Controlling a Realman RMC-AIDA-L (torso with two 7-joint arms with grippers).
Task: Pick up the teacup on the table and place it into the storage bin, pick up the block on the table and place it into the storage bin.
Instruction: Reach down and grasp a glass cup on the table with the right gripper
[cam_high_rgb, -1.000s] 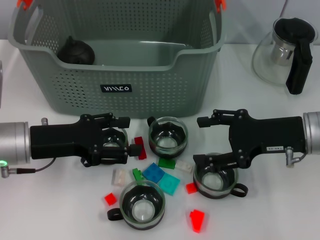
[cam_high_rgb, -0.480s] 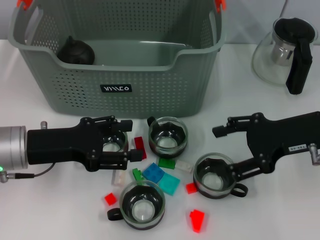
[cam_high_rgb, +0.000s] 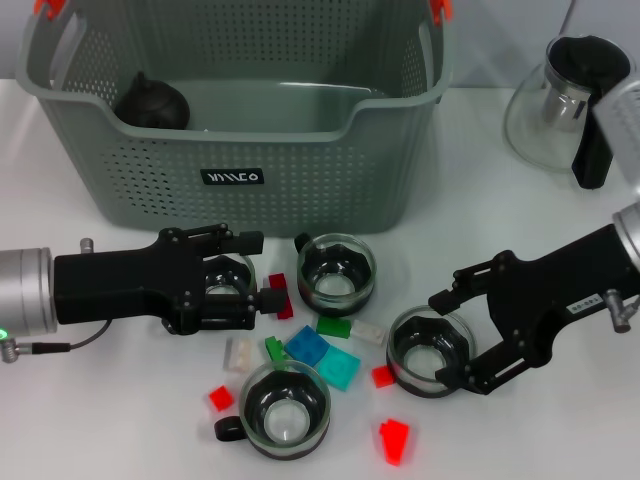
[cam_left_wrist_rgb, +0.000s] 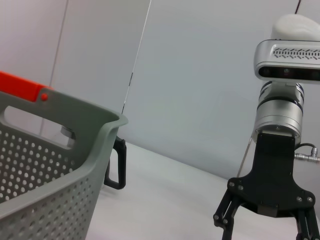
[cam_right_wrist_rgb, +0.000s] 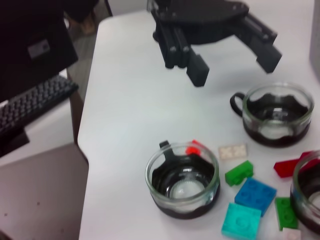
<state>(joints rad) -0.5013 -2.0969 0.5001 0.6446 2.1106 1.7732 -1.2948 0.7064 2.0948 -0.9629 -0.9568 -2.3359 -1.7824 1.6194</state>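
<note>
Behind everything else on the white table (cam_high_rgb: 560, 240) stands the storage bin (cam_high_rgb: 235, 120), grey-green and perforated, with orange clips on its handles and a small black label on its near wall; every place below is given from this bin. Inside it, at its left end, lies a dark round pot (cam_high_rgb: 150, 100). Off its right end stands a glass teapot (cam_high_rgb: 570, 100) with a black handle.

Just in front of the bin's left half lies the left gripper (cam_high_rgb: 258, 270), fingers spread wide in the air above a teacup (cam_high_rgb: 222, 292), not closed on it. Well out from the bin's right end is the right gripper (cam_high_rgb: 450, 335), its jaws wide open beside another teacup (cam_high_rgb: 428, 350), holding nothing.

A third teacup (cam_high_rgb: 337, 270) sits just before the right half of the bin's near wall, and a fourth teacup (cam_high_rgb: 285, 408) lies farthest out from that wall.

Between the cups, out from the bin's near wall, lie small blocks: a blue block (cam_high_rgb: 308, 347), a teal block (cam_high_rgb: 338, 367), a green block (cam_high_rgb: 334, 326), a dark red block (cam_high_rgb: 281, 293) by the left gripper's fingertips, and a bright red block (cam_high_rgb: 394, 440) farthest from the bin
</note>
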